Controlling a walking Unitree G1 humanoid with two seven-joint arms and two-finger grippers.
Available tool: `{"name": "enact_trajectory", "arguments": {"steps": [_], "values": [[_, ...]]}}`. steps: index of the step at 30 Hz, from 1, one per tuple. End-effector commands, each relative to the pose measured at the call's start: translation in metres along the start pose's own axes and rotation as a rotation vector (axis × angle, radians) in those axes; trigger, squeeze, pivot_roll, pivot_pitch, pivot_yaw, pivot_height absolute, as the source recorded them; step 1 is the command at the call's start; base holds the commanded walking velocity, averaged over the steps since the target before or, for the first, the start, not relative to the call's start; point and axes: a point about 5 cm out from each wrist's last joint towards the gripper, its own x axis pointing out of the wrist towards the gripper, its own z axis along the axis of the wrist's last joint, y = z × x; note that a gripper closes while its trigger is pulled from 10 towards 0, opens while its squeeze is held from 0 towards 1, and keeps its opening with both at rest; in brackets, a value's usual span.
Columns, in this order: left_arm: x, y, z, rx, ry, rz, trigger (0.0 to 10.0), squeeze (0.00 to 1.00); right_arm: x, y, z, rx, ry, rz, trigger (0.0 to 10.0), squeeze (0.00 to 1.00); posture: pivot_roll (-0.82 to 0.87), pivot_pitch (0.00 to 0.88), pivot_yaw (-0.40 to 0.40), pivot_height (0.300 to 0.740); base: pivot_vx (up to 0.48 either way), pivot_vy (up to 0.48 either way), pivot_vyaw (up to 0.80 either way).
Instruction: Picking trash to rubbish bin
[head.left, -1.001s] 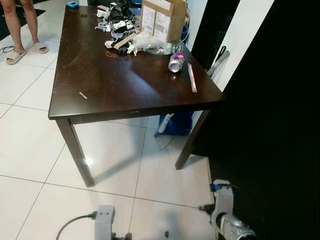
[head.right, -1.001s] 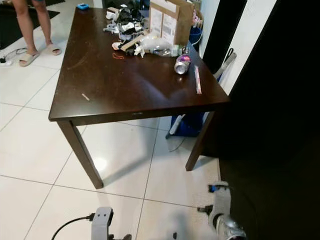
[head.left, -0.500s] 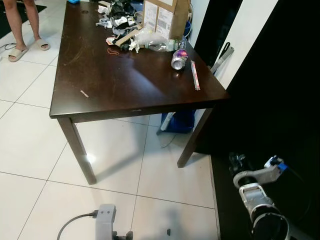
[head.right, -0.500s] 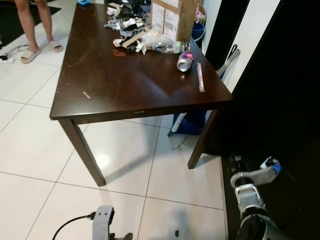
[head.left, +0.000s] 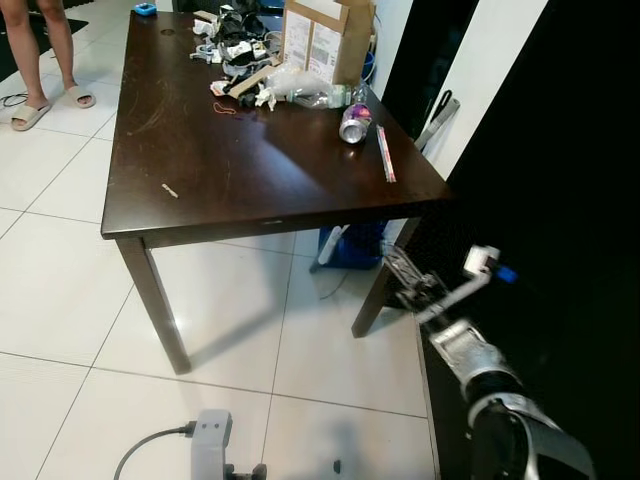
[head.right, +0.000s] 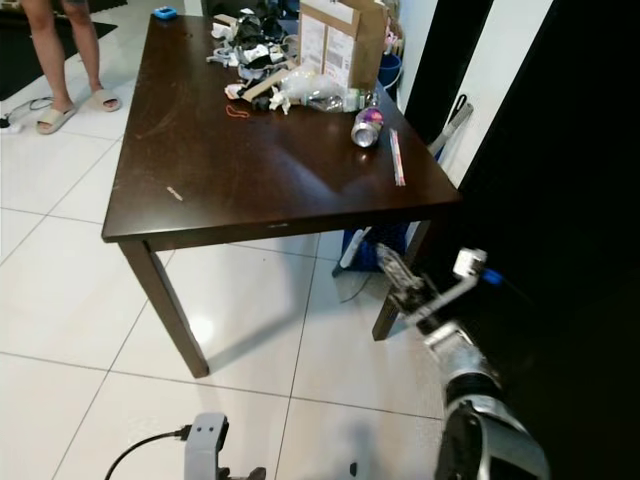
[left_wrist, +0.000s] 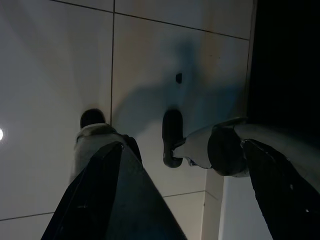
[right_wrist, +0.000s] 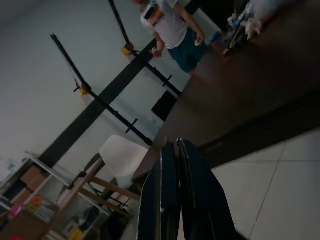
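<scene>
Trash lies along the right side and at the far end of the dark wooden table (head.left: 230, 170): a crushed can (head.left: 353, 123), a long thin wrapper (head.left: 384, 153), a clear plastic bottle (head.left: 298, 90) and a heap of scraps (head.left: 232, 45). A small stick (head.left: 168, 190) lies near the front left edge. My right gripper (head.left: 390, 258) is raised in front of the table, above the tabletop's height, and points towards the table. Its fingers (right_wrist: 171, 165) are shut with nothing between them. In the left wrist view my left gripper (left_wrist: 190, 200) hangs low over the floor tiles, open and empty.
A cardboard box (head.left: 325, 38) stands at the table's back right. A blue object (head.left: 352, 245) sits on the floor under the table's right side. A person's legs (head.left: 30, 60) are at the far left. A black wall (head.left: 560, 180) runs along my right.
My right arm has swung up from below the tabletop's height to above it. The camera has shifted a little. The table's things have stayed put.
</scene>
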Motion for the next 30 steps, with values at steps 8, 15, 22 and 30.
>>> {"name": "enact_trajectory", "arguments": {"steps": [8,15,22,30], "values": [[-0.002,-0.003,-0.014,-0.006,0.052,-0.016,10.0,0.00,0.033,0.016,0.012,-0.193,0.019,0.004,10.0,0.00,0.11,0.102,-0.095,0.740,0.311,0.000,0.00],[-0.002,-0.003,-0.013,-0.014,0.046,-0.018,10.0,0.00,0.056,0.036,0.004,-0.294,0.071,0.089,10.0,0.00,0.12,0.095,-0.106,0.740,0.329,0.000,0.00],[-0.001,-0.005,-0.013,-0.016,0.044,-0.024,10.0,0.00,0.062,0.043,-0.002,-0.352,0.103,0.103,10.0,0.00,0.12,0.095,-0.104,0.740,0.347,0.000,0.00],[-0.001,-0.005,-0.012,-0.014,0.043,-0.028,10.0,0.00,0.063,0.045,-0.005,-0.371,0.113,0.103,10.0,0.00,0.11,0.100,-0.098,0.740,0.360,0.000,0.00]]}}
